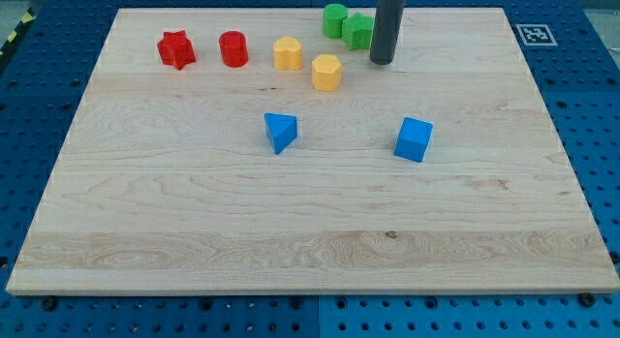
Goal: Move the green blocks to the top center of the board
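Rod tool, no jaws to open or close, has my tip (382,61) just right of the 2 touching green blocks (347,25) at the surface's (310,231) top center; placement looks nearly complete, next move likely only a slight nudge left.

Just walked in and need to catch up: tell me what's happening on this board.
My tip rests on the wooden board just right of two green blocks, which sit together near the top center. Two red blocks and two yellow blocks lie to their left; two blue blocks sit mid-board, untouched.
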